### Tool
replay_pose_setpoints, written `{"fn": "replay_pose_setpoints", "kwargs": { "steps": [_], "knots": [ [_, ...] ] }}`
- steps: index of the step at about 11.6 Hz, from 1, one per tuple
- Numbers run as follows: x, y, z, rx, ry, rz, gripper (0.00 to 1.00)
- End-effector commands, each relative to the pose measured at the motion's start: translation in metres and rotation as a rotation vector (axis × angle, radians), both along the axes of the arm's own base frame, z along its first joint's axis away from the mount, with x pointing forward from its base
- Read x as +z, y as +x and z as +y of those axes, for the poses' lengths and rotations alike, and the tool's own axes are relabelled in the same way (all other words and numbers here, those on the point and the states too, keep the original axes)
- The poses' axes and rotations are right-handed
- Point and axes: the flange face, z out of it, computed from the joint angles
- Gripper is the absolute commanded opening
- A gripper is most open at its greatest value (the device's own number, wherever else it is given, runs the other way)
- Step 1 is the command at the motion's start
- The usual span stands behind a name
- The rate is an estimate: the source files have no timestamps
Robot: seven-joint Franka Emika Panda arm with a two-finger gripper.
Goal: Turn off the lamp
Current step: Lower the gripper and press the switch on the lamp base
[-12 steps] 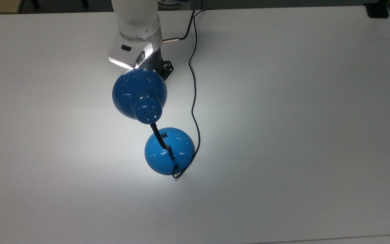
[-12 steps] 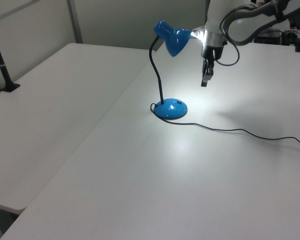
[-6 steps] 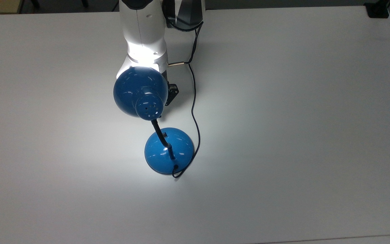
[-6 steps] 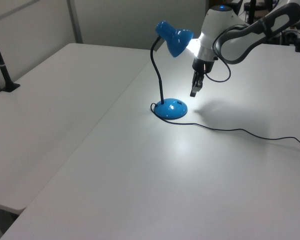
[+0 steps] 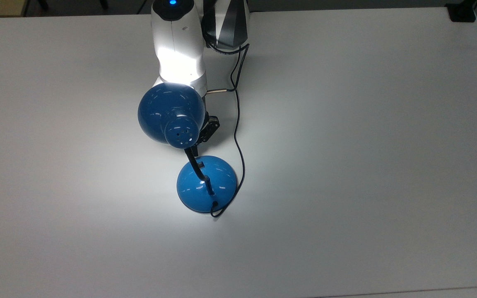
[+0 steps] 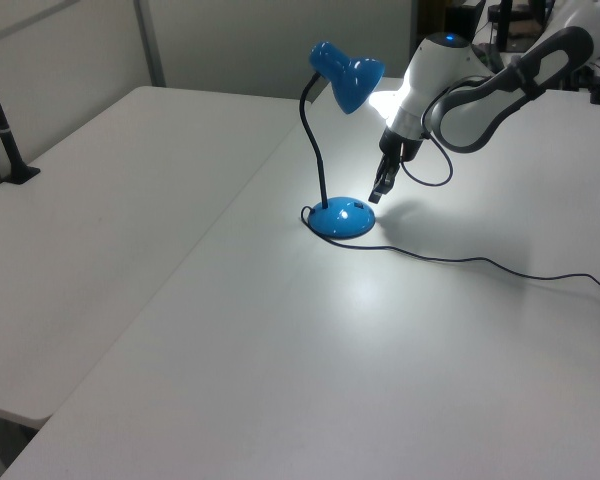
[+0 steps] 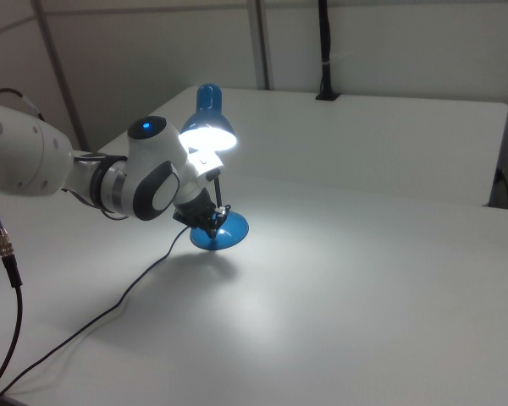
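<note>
While its bulb glows, the lamp (image 5: 206, 184) stands at the top view's centre-left on the smooth white table (image 5: 367, 145), with a glossy domed base, black gooseneck and vented dome shade. The gripper (image 6: 376, 190) hangs just above the base's edge; it is shut.

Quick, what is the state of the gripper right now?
Gripper: empty, just above the glossy blue desk lamp's round base; shut.

The lamp (image 6: 340, 150) shade overhangs the gripper (image 6: 377, 190); table (image 6: 280, 380) around lies open.
</note>
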Motion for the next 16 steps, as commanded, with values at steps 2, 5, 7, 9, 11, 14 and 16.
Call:
{"fn": "replay_pose_setpoints", "kwargs": {
  "steps": [2, 5, 7, 9, 11, 14, 16],
  "knots": [
    [-0.003, 0.003, 0.004, -0.042, 0.025, -0.061, 0.00],
    [-0.012, 0.007, 0.009, -0.048, 0.029, -0.054, 0.00],
    [-0.015, 0.012, 0.009, -0.050, 0.032, -0.078, 0.00],
    [-0.020, 0.013, 0.013, -0.046, 0.033, -0.074, 0.00],
    [-0.021, 0.013, 0.014, -0.041, 0.030, -0.073, 0.00],
    [-0.029, 0.012, 0.014, -0.035, 0.024, -0.059, 0.00],
    [-0.035, 0.011, 0.013, -0.034, 0.023, -0.049, 0.00]
  ]
}}
